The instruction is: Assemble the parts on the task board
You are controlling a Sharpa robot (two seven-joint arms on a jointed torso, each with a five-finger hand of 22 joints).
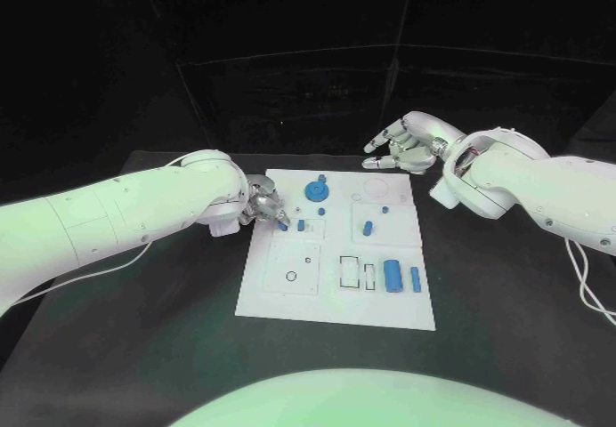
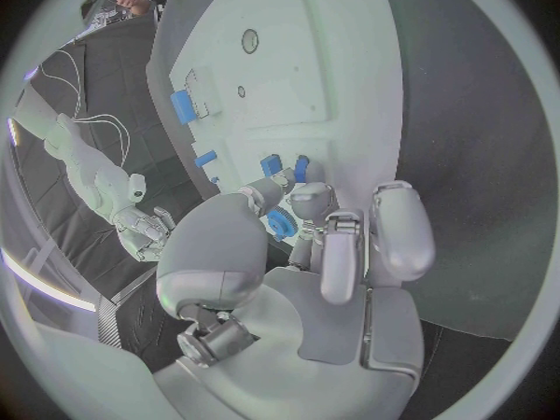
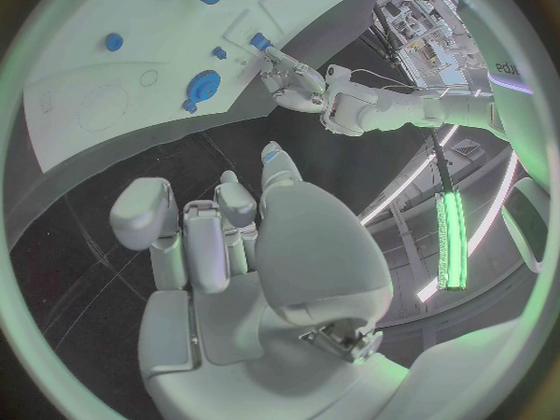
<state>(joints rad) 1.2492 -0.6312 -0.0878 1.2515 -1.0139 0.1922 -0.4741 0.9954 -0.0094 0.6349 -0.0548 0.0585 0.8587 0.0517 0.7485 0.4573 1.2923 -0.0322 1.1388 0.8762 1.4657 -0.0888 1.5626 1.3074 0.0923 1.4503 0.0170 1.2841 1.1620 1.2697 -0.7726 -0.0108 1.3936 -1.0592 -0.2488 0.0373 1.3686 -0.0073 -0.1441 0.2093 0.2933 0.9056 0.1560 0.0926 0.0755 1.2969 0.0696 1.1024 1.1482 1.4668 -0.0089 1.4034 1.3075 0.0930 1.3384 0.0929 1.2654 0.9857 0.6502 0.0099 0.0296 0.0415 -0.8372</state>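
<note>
The white task board (image 1: 336, 298) lies in the middle of the black table. My left hand (image 1: 264, 205) reaches over the board's left edge and pinches a small blue peg (image 1: 282, 226) at its fingertips, low over the board. The left wrist view shows that peg (image 2: 301, 168) between thumb and finger of my left hand (image 2: 315, 252). A round blue gear (image 1: 316, 189) sits just beyond the hand. My right hand (image 1: 409, 142) hovers past the board's far right corner, fingers apart and holding nothing.
More blue parts stand on the board: short pegs (image 1: 302, 225), (image 1: 368, 228) and a larger cylinder (image 1: 394, 276) near the right edge. A black ring (image 1: 293, 276) marks a socket at the near left. Bare black table (image 1: 154, 338) surrounds the board.
</note>
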